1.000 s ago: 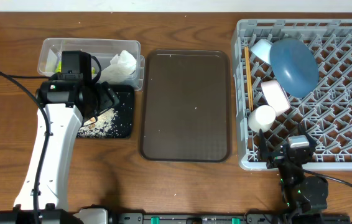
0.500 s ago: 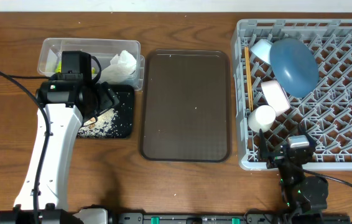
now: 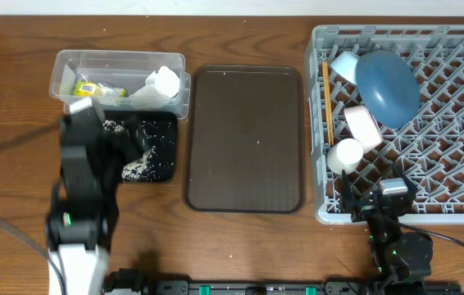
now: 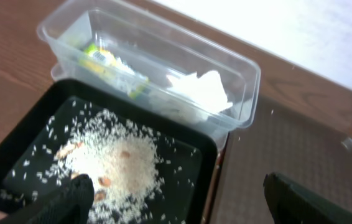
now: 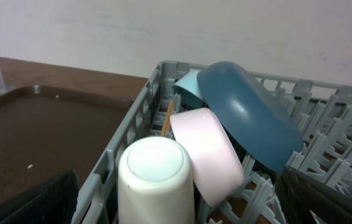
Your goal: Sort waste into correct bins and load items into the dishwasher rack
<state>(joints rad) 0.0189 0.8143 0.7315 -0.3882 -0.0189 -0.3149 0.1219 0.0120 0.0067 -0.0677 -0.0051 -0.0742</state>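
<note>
The clear tub (image 3: 117, 67) holds the yellow-green wrapper (image 3: 93, 88) and the white napkin (image 3: 163, 82); all three also show in the left wrist view, tub (image 4: 238, 68), wrapper (image 4: 111, 62), napkin (image 4: 201, 90). The black tray (image 3: 160, 135) holds rice crumbs (image 3: 138, 166), also seen as a heap in the left wrist view (image 4: 114, 155). My left gripper (image 3: 125, 141) is open and empty above the black tray. The grey rack (image 3: 461, 164) holds the dark blue plate-bowl (image 3: 388, 82), light blue bowl (image 3: 345, 65), white bowl (image 3: 363, 127), white cup (image 3: 345, 154) and chopsticks (image 3: 328, 98). My right gripper (image 3: 377, 201) is open at the rack's front edge, just in front of the cup (image 5: 157, 174).
The large brown serving tray (image 3: 244, 139) lies between the bins and the rack, with a few crumbs on it. The rack's right half has only bare pegs. A cable trails from the right arm at the table's front edge.
My left arm has pulled back toward the table's front, uncovering the tub's left end and the wrapper. The right arm and the rack's contents have not moved.
</note>
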